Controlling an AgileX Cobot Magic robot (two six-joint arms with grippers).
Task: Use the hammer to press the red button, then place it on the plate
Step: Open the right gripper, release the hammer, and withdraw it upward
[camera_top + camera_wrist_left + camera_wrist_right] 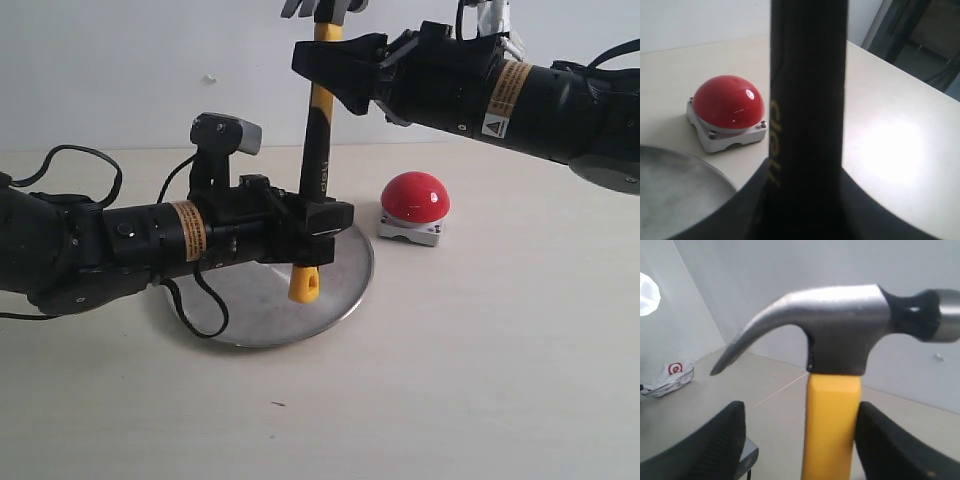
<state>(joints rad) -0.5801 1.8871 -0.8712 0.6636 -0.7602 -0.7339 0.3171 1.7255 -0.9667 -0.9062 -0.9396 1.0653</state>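
Observation:
The hammer [318, 150] stands upright, its steel head [840, 330] at the top and its yellow holed end [304, 283] hanging just over the silver plate [250, 310]. My left gripper [318, 222] is shut on the lower black handle [807, 75]. My right gripper [328, 62] is open around the yellow neck [832, 430] just under the head: one finger [880, 440] touches it and the other [715, 445] stands apart. The red button [415, 197] on its grey base sits right of the plate, also in the left wrist view [727, 102].
The left arm and its looping cable [195, 300] lie over the plate's left part [675, 190]. The left wrist camera [226, 133] rises beside the handle. A small wire tray with a white wrapper [670, 374] sits far off near the wall.

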